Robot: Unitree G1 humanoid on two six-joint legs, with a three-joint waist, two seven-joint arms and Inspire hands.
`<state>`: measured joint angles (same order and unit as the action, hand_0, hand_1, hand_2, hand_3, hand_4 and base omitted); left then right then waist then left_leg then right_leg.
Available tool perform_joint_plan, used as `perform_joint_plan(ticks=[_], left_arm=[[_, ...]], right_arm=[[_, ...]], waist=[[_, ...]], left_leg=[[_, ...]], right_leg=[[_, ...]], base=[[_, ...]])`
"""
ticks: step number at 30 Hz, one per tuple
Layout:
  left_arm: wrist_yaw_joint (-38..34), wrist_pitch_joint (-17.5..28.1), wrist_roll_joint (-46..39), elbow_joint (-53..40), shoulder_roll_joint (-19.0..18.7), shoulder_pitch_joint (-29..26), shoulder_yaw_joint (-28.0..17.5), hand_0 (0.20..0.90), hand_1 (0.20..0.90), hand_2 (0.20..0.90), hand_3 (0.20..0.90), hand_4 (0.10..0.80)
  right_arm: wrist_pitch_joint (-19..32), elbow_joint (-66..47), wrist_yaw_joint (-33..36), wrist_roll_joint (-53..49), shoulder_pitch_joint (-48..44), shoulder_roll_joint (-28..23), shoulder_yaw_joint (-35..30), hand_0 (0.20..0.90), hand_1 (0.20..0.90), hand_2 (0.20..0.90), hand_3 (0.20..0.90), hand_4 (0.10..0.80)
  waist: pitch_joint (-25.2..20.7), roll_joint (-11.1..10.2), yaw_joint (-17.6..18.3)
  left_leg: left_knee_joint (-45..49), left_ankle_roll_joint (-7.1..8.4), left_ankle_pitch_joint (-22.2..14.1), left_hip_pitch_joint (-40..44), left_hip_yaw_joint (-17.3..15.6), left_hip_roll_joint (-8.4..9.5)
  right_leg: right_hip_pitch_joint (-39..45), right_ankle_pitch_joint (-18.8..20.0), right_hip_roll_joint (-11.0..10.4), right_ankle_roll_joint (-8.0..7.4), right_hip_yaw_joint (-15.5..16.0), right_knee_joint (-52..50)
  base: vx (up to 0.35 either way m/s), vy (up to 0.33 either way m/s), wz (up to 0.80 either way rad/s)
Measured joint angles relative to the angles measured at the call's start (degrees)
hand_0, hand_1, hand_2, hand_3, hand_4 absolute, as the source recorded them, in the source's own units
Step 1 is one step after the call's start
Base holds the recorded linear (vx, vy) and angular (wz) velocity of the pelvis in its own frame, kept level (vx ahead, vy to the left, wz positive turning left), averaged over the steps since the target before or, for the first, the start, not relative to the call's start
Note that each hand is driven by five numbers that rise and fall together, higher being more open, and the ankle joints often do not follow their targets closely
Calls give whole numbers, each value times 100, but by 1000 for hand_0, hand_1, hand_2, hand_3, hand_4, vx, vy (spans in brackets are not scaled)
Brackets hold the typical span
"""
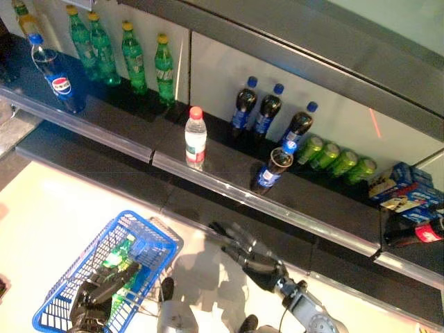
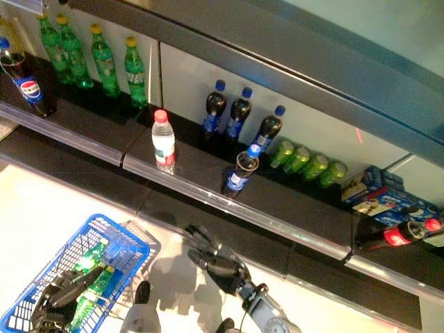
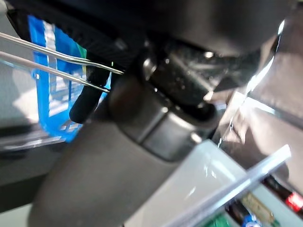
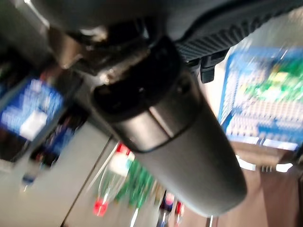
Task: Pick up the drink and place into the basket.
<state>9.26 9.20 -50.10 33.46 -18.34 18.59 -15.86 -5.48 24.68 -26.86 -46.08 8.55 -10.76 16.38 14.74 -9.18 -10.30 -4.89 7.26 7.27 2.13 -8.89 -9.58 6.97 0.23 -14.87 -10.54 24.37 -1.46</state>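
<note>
**Supervisor:** Where is the drink?

**Operator:** I see a green bottle (image 1: pixel 119 258) lying inside the blue basket (image 1: pixel 161 244), which sits low at my left on the pale floor. On my head cameras the left hand (image 1: pixel 97 295) is at the near end of the basket, dark fingers curled over its wire handle and reaching in beside the bottle. The left wrist view shows two thin wires crossing a curled fingertip, so I read that hand as closed on the basket handle.

**Supervisor:** And the right hand?

**Operator:** The right hand (image 1: pixel 251 258) hangs just in front of the lower shelf, fingers spread and relaxed, holding nothing. It is well apart from the basket.

**Supervisor:** What is on the shelf?

**Operator:** A clear water bottle with a red cap (image 1: pixel 195 137) stands upright near the shelf's front edge. To its right a dark cola bottle with a blue cap (image 1: pixel 276 166) stands upright near the front edge, apart from three others behind it against the back panel. Green bottles with yellow caps (image 1: pixel 132 59) stand in a row on the left, and a larger cola bottle (image 1: pixel 61 76) stands left of them. Green cans (image 1: pixel 337 159) stand upright further right, then blue cartons (image 1: pixel 408 186) and a red-capped cola bottle (image 1: pixel 416 233) standing upright.
</note>
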Motion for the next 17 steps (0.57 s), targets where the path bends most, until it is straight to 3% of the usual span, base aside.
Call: perform_joint_plan(ticks=[6, 11, 17], left_arm=[[-100, 113, -567, 1566, 202, -559, -52, 300, 300, 300, 200, 100], [-125, 334, -599, 2138, 280, -688, 220, 300, 300, 300, 200, 100], [-227, 394, -522, 2611, 279, -807, 394, 300, 300, 300, 200, 100]], right_arm=[[574, 1507, 619, 1074, -22, -4, -37, 900, 900, 900, 900, 800], [1276, 2583, 1371, 2358, 26, -137, -84, 900, 900, 900, 900, 800], [1594, 3369, 1953, 3043, 101, -150, -87, 900, 900, 900, 900, 800]], waist=[[-493, 283, 338], [-801, 497, 439], [-1061, 580, 446]], left_leg=[[-5, -5, 0, -8, -90, -4], [-44, 28, -22, 76, -147, -20], [-46, 51, -40, 73, -149, -7]], right_leg=[[105, 298, 87, 7, -117, 446], [180, 322, 134, 39, -125, 582], [178, 318, 122, 41, -124, 585]], base=[[-14, -2, -12], [-10, 0, -5], [0, 0, 0]])
